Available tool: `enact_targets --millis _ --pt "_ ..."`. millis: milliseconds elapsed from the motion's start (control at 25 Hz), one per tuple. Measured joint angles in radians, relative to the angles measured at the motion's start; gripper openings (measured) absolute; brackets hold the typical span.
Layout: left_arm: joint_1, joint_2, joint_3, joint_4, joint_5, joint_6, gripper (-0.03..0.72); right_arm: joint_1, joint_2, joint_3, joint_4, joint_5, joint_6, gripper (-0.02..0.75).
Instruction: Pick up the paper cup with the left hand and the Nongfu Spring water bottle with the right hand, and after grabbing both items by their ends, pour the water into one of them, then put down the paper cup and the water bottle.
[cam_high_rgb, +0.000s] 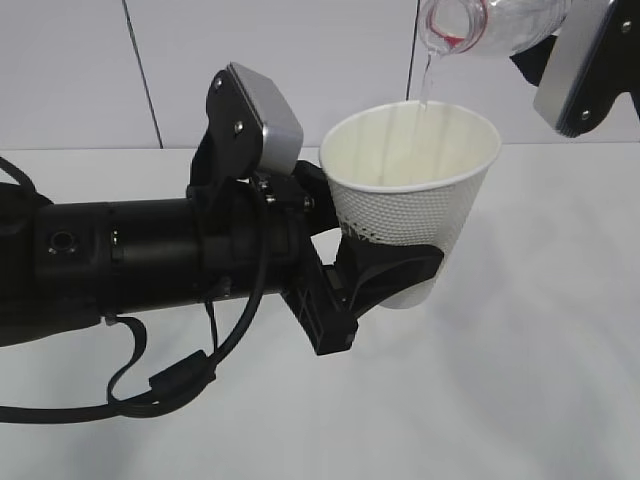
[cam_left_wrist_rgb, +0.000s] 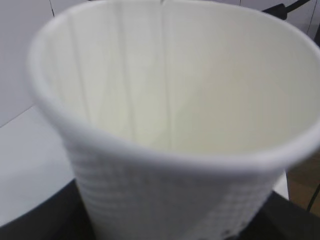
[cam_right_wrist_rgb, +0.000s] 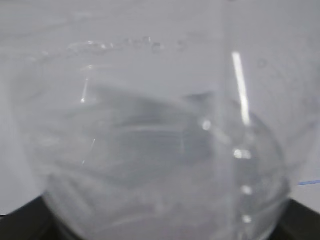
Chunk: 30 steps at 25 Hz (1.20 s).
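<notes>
Left hand (cam_high_rgb: 385, 275) is clamped around the lower wall of the paper cup (cam_high_rgb: 415, 190), holding it upright above the white table (cam_high_rgb: 540, 380). Nongfu Spring water bottle (cam_high_rgb: 480, 25) is tipped above the cup, mouth with red neck ring just over the cup's far rim. Thin clear stream of water (cam_high_rgb: 426, 85) falls from the mouth into the cup. Right hand (cam_right_wrist_rgb: 30, 220) is closed on the bottle's base end; right wrist view is filled by the clear bottle.
</notes>
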Motion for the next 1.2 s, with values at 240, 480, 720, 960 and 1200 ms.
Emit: enact_targets --millis 240,480,720,960,1200 --pt "0.0 0.0 0.0 0.0 0.0 0.0 0.497 0.0 0.0 0.0 0.0 0.0 -0.002 0.519" --pt "0.0 0.0 0.0 0.0 0.0 0.0 0.495 0.0 0.0 -0.002 0.0 0.0 -0.002 0.519" --pt "0.0 0.0 0.0 0.0 0.0 0.0 0.495 0.0 0.0 -0.002 0.0 0.0 -0.004 0.519" --pt "0.0 0.0 0.0 0.0 0.0 0.0 0.495 0.0 0.0 -0.002 0.0 0.0 -0.006 0.519" --pt "0.0 0.0 0.0 0.0 0.002 0.0 0.494 0.0 0.0 -0.002 0.0 -0.002 -0.008 0.519"
